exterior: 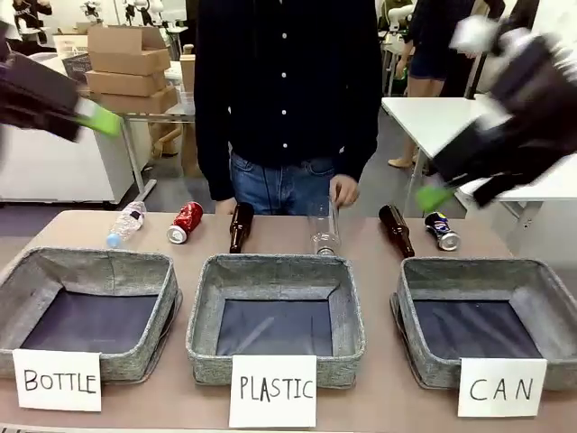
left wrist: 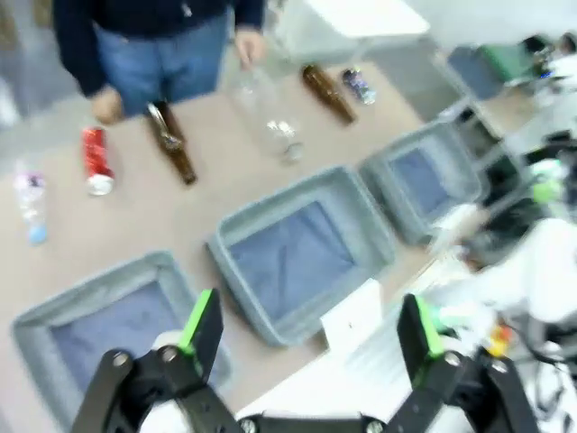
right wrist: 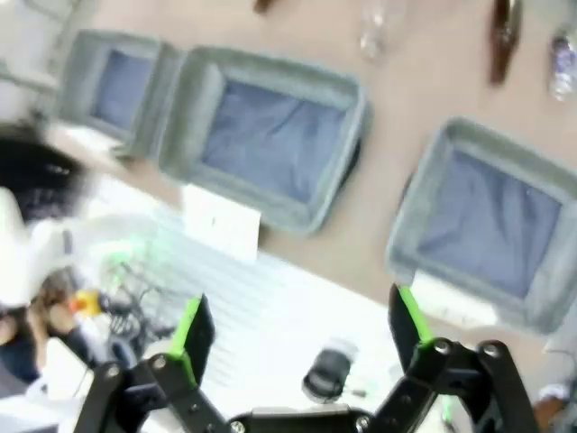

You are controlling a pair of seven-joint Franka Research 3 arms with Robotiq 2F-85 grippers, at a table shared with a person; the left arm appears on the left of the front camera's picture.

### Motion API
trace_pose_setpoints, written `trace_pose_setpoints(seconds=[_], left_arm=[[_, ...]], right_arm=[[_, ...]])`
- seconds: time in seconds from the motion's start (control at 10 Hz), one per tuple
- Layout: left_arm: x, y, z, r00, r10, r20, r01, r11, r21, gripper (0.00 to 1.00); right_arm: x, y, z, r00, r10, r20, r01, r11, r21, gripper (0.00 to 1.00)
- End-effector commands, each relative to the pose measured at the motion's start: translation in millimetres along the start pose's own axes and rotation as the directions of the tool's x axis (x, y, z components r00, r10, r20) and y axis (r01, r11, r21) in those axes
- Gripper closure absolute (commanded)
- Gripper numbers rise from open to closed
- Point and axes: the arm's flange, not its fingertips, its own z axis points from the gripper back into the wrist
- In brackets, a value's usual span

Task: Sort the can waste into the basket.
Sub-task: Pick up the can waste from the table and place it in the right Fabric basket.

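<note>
Red can point(exterior: 184, 222) lying on table point(exterior: 379, 262), far side, left, beside brown bottle point(exterior: 240, 226). Dark can point(exterior: 442, 231) just behind CAN basket point(exterior: 469, 267), outside it. Left gripper point(left wrist: 309, 316) raised, splayed wide, empty. Right gripper point(right wrist: 297, 314) likewise splayed, empty.

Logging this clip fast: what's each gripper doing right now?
Left gripper: open, holding nothing.
Right gripper: open, holding nothing.

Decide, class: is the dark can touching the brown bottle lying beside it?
Apart. The front view shows a strip of bare table between the dark can and the brown bottle.
</note>
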Motion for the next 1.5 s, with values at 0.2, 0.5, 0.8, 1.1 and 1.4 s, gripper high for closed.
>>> trace_pose_setpoints(seconds=[0.2,0.5,0.8,1.1,1.4], left_arm=[[-114,76,54,0.938,0.273,0.211,-0.217,0.942,-0.257,0.0],[-164,141,-6,0.804,0.547,0.232,-0.437,0.809,-0.394,0.0],[-59,119,124,0.883,0.402,0.242,-0.311,0.887,-0.341,0.0],[-59,119,124,0.883,0.402,0.242,-0.311,0.887,-0.341,0.0],[-59,119,124,0.883,0.402,0.242,-0.311,0.887,-0.341,0.0]], right_arm=[[-33,-115,8,0.834,-0.55,0.044,0.492,0.777,0.392,0.0],[-42,-159,-52,0.717,-0.697,0.026,0.575,0.612,0.543,0.0],[-36,-158,14,0.782,-0.622,-0.034,0.568,0.69,0.448,0.0],[-36,-158,14,0.782,-0.622,-0.034,0.568,0.69,0.448,0.0],[-36,-158,14,0.782,-0.622,-0.034,0.568,0.69,0.448,0.0]])
